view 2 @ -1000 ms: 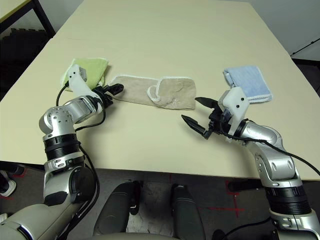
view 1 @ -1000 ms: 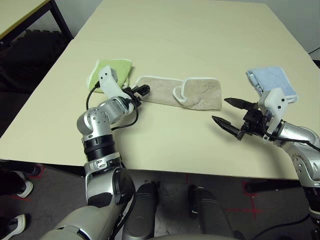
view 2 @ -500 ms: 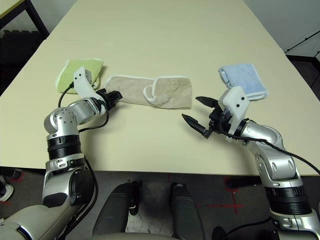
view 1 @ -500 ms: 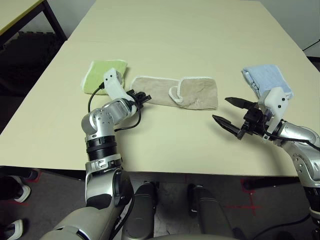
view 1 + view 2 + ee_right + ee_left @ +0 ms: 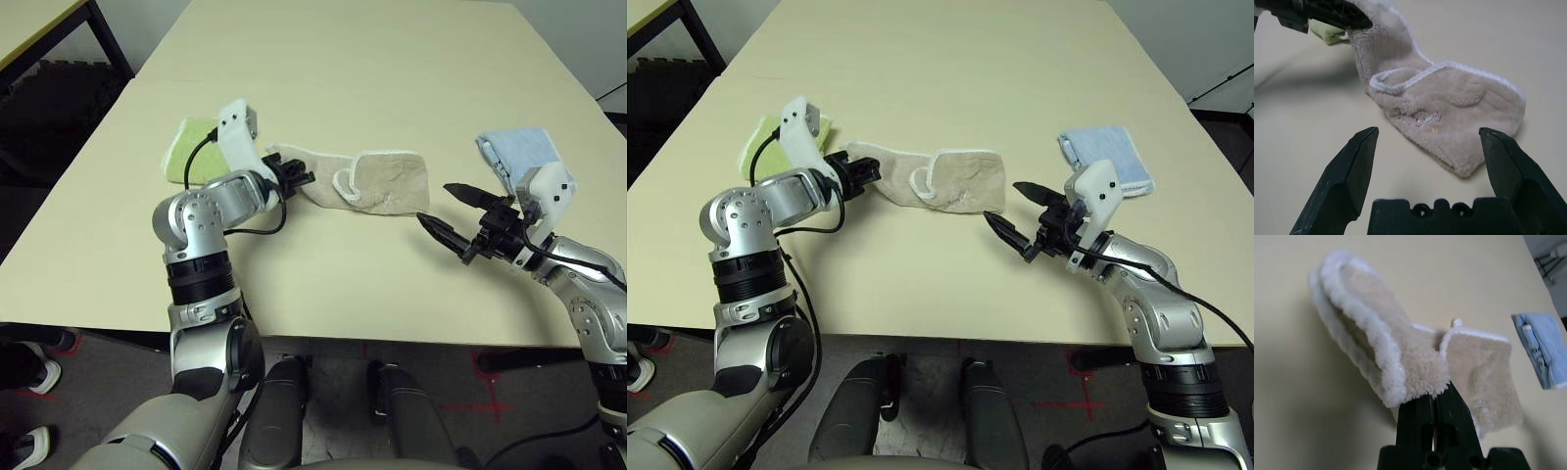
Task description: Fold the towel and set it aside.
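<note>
Worktop (image 5: 323, 284). Beige towel (image 5: 392, 184), mid-worktop towards the near edge, right end folded inward. Left claw (image 5: 1433, 390): pinching its raised left end, presumably for folding over. Right claw (image 5: 1430, 129): spread, perhaps ready to steady.

On the table (image 5: 323, 284), the terry towel (image 5: 392, 184) lies in the middle, between two smaller towels: one (image 5: 193, 149) on the robot's left, the other (image 5: 529, 157) on its right, slightly farther from it.
</note>
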Robot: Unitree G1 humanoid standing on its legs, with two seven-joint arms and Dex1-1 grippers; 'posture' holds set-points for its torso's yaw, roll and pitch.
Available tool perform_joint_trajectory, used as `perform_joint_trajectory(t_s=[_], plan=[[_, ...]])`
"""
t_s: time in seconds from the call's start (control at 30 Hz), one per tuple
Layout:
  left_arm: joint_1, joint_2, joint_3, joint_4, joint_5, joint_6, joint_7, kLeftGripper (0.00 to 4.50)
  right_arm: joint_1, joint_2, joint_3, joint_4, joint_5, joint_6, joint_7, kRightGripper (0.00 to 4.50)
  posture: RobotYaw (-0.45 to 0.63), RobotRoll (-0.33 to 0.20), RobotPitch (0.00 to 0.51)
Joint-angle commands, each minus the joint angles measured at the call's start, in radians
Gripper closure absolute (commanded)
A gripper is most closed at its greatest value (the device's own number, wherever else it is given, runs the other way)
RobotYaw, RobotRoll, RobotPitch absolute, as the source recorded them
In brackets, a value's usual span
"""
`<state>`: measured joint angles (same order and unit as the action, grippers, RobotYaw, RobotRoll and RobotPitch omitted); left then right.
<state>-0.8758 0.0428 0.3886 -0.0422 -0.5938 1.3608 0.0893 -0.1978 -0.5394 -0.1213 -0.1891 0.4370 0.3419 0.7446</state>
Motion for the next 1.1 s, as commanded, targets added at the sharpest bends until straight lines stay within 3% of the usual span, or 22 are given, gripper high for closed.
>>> perform_joint_trajectory(t_s=[0.03,0.27,0.63,1.1], plan=[[-0.019,-0.014,-0.016,-0.037,-0.004,0.057,-0.003,4.49,0.018,0.011,-0.007,0.006,0.007,-0.007,-0.002,0.00,0.10,0.000,0.166],[-0.043,-0.044,-0.030,-0.080,-0.002,0.145,-0.017,4.49,0.027,0.009,0.003,0.032,-0.016,-0.029,0.004,0.00,0.09,0.000,0.165],[-0.131,-0.078,-0.085,-0.043,0.028,0.123,-0.040,4.49,0.038,0.018,0.009,0.040,-0.035,-0.047,-0.002,0.00,0.07,0.000,0.159],[-0.092,-0.111,-0.191,0.001,0.080,0.070,-0.066,4.49,0.052,0.044,-0.006,0.032,-0.045,-0.053,-0.039,0.00,0.03,0.000,0.164]])
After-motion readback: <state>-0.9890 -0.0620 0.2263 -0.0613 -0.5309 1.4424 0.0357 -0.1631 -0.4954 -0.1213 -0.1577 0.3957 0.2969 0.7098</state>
